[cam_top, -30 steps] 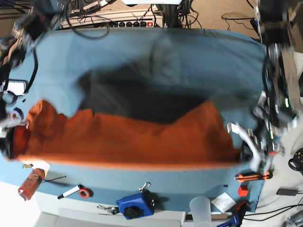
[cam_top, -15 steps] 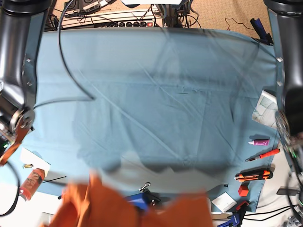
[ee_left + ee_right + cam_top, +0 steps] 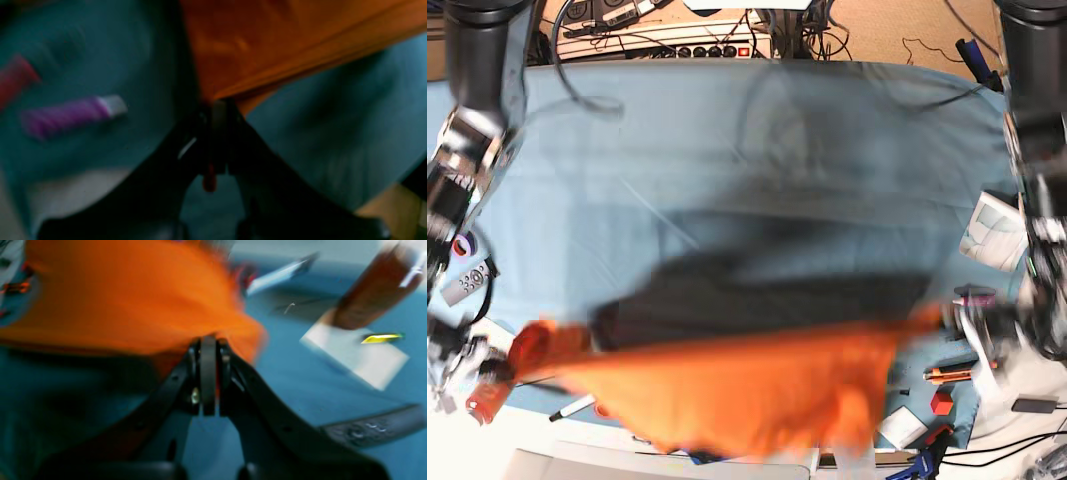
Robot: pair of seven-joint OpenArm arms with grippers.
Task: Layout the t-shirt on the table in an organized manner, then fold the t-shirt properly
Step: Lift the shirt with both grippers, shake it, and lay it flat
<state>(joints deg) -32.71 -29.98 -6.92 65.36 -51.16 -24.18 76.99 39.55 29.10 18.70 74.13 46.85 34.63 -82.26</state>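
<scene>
From the left wrist camera, the left gripper (image 3: 218, 110) is clamped shut on an edge of the t-shirt (image 3: 267, 50), whose orange cloth stretches up and away to the right above the table (image 3: 333, 133); a purple marker (image 3: 70, 115) lies off to the left, blurred. From the right wrist camera, the right gripper (image 3: 208, 350) likewise pinches the t-shirt (image 3: 116, 296), the cloth running off to the left, while a white card (image 3: 357, 356), a yellow bit (image 3: 380, 337) and a dark remote (image 3: 373, 430) sit on the teal cover to the right. From the base camera, the t-shirt (image 3: 727, 390) hangs stretched between the two grippers, long axis across the near edge of the table (image 3: 747, 150), its shadow beneath. Pens and cutters crowd the corner by the left gripper (image 3: 972, 325); the right gripper (image 3: 512, 365) is among clutter too. The cloth looks set to be carried farther onto the table, I judge.
</scene>
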